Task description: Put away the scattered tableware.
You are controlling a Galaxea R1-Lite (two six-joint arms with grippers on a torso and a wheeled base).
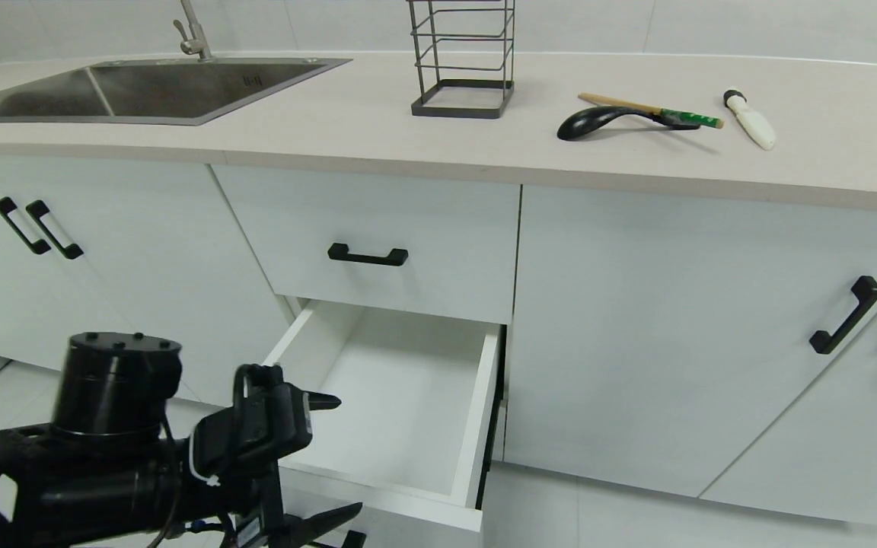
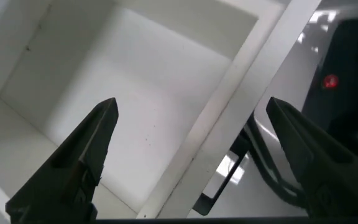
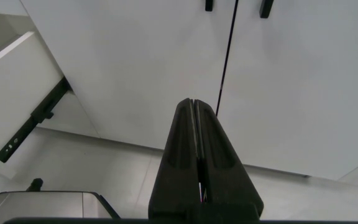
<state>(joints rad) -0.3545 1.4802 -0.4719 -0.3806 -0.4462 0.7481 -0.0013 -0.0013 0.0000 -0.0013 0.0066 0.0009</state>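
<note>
- Left gripper at front left corner of open drawer, fingers wide apart around nothing
- Wire rack upright on counter
- Black spoon, wooden green-ended stick touching its handle, white utensil just beside, all on counter
- Right gripper before cabinet doors, fingers pressed together

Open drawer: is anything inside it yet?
Only bare white floor shows in the open drawer. The open left gripper covers its near left corner; its back is hidden under the closed drawer above.
</note>
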